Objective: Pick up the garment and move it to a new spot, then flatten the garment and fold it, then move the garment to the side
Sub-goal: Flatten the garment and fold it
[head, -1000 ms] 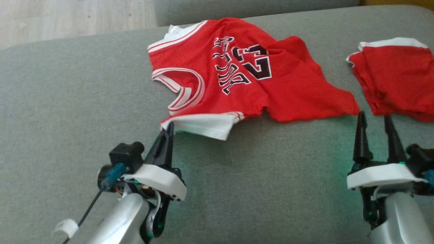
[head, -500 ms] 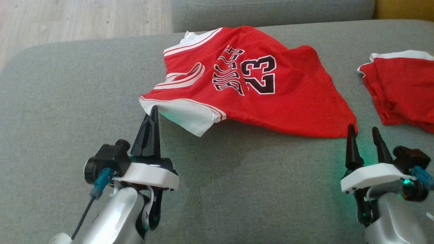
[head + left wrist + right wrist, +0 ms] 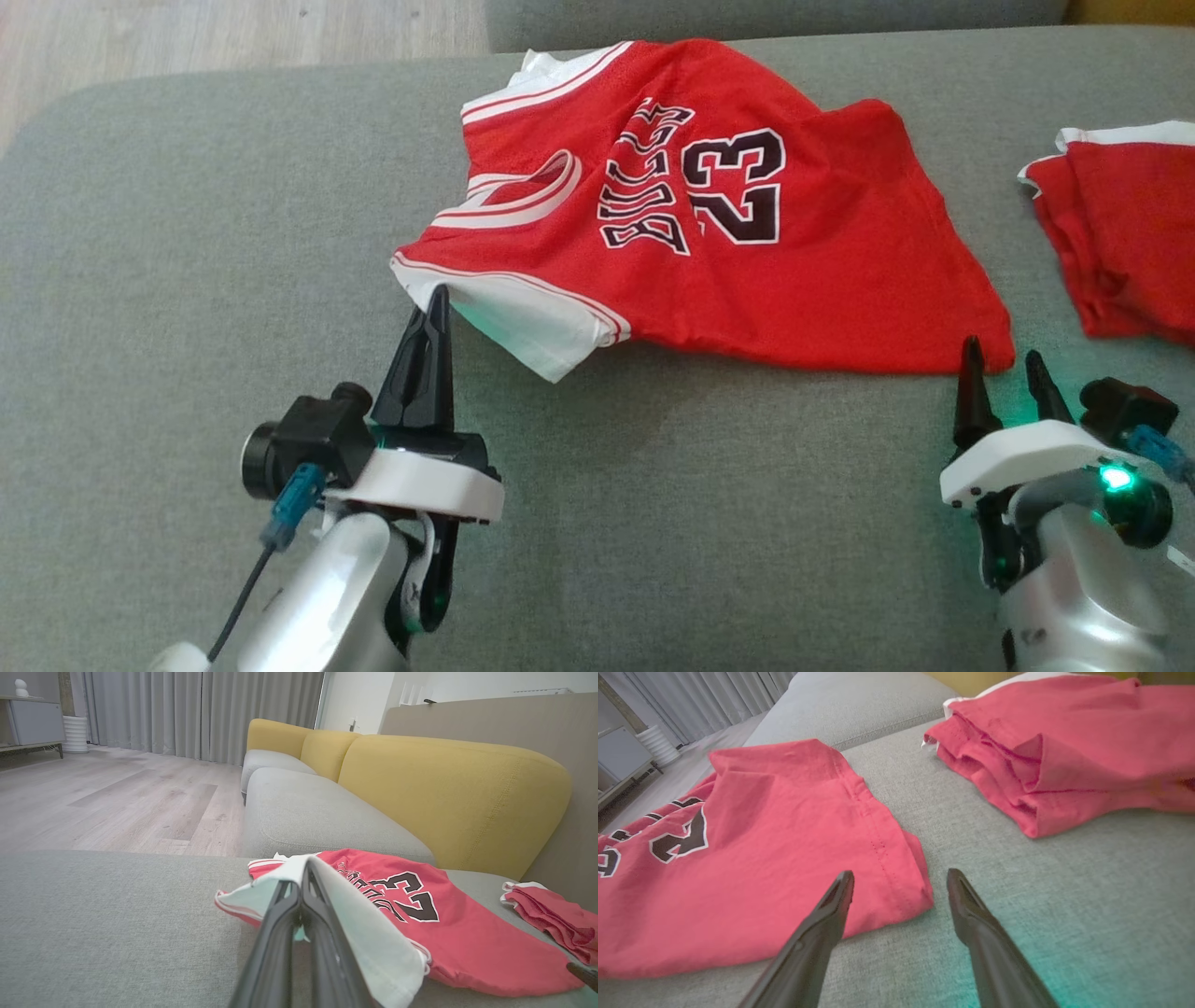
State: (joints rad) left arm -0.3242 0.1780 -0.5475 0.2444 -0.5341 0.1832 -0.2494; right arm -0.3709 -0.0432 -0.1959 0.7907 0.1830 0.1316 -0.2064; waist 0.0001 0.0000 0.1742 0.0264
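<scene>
Garment is lying rumpled mid-seat on the grey sofa; we are judging it light and limp, best taken by its corners. Our left gripper is pinching the near-left white hem. Our right gripper is gaping at the near-right corner, whose stitching the right wrist view is showing sharper than the head view.

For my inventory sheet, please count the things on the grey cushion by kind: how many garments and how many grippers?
Red garments: 2, the jersey with number 23 and the other red garment at its right.
Grippers: 2, the left gripper shut on the jersey's white edge, the right gripper open.
Total: 4
</scene>
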